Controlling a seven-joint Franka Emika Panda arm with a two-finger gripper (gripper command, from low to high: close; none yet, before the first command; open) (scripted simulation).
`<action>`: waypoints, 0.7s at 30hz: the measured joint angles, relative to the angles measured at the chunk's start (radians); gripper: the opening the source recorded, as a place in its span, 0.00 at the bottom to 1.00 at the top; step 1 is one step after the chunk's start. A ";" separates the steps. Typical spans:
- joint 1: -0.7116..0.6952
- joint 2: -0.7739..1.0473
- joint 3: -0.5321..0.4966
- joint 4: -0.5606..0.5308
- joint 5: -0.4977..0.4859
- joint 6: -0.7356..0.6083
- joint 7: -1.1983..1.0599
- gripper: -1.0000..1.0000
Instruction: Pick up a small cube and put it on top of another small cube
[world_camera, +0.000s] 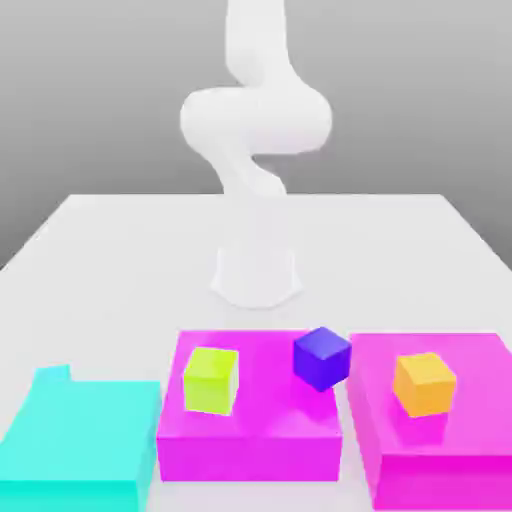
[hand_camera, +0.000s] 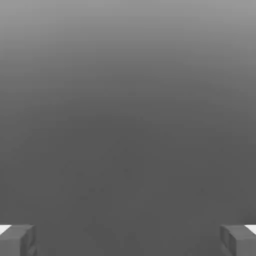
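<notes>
Gripper (hand_camera: 128, 240) is seen spread wide in the hand view — nothing held between the fingertips (hand_camera: 17, 239). In the exterior view the white arm (world_camera: 255, 130) is raised behind the blocks.

A small cyan cube (world_camera: 52, 376) is barely made out at the back of the big cyan block (world_camera: 80, 440), at the exterior view's left. Lime-green cube (world_camera: 211, 380) and blue cube (world_camera: 321, 357) are seated on the middle magenta block (world_camera: 250, 435) — orange cube (world_camera: 424, 383) on the right magenta block (world_camera: 440, 440).

white table (world_camera: 110, 250) — cyan block (world_camera: 80, 440), magenta blocks (world_camera: 250, 435)
</notes>
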 joint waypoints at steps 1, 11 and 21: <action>0.019 0.036 -0.035 -0.006 0.022 0.005 -0.038 0.50; 0.159 0.398 -0.355 -0.067 0.290 0.055 -0.465 0.50; 0.112 0.757 -0.497 -0.128 0.548 0.108 -0.885 0.50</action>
